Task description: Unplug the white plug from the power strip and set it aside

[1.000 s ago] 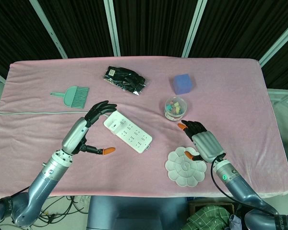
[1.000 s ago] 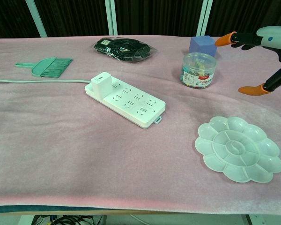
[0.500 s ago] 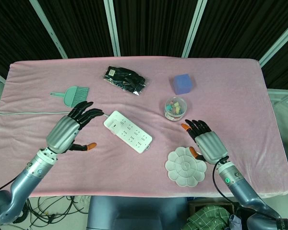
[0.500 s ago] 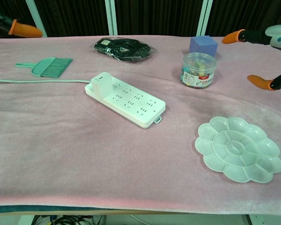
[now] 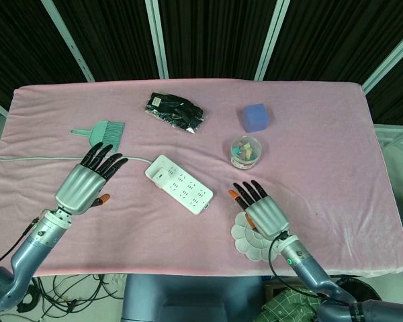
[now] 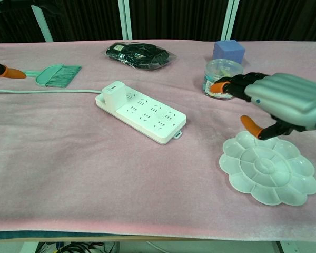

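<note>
Pink cloth-covered table [image 5: 322, 144] carries everything. Long white power strip [image 5: 180, 185] lies slantwise at its middle, its cord trailing off left. Right hand [image 5: 260, 210] hovers over a white flower-shaped palette [image 6: 267, 174], fingers spread, grasping nothing. Left hand [image 5: 87, 182], fingers likewise spread and empty, hangs well left of the strip. Small white cube-shaped plug [image 6: 114, 94] sits seated in the strip's far left end.
</note>
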